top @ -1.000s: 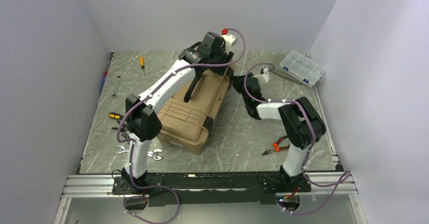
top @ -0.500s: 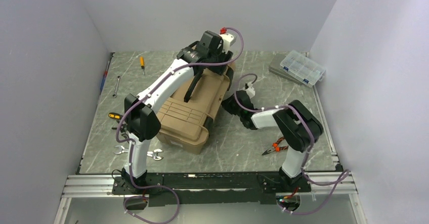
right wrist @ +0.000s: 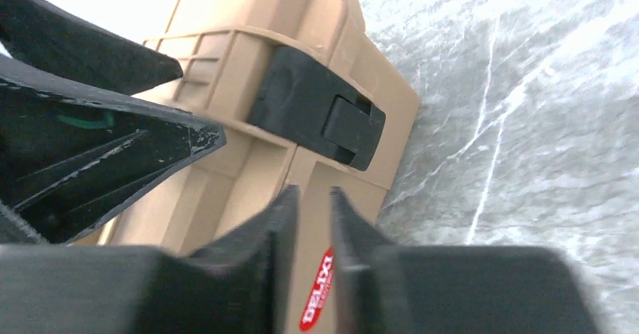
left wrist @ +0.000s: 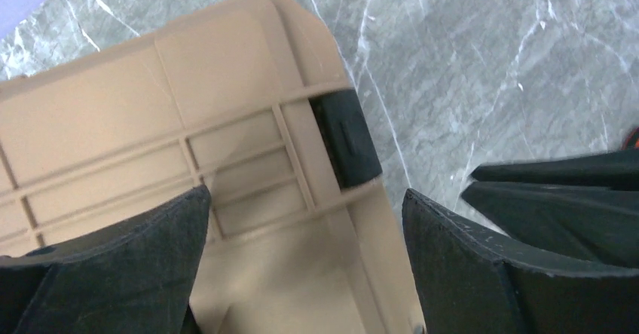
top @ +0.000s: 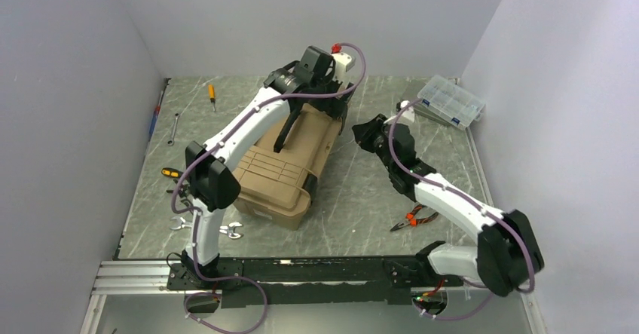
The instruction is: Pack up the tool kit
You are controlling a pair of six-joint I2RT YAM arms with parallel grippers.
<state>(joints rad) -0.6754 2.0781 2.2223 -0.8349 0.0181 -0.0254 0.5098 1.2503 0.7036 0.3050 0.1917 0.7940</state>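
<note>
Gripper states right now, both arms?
Left gripper: wide open, holding nothing.
Right gripper: jaws barely parted, holding nothing.

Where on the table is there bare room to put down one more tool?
Bare: the near middle, between toolbox and pliers; the far strip between screwdriver and toolbox. Crowded: left of the toolbox, with wrenches and a yellow-handled tool.

You can read one marking only: the small red label (right wrist: 317,292) on the tan toolbox (right wrist: 249,62) front, at six o'clock in the right wrist view, says "DELIXI" in white letters running upward.
</note>
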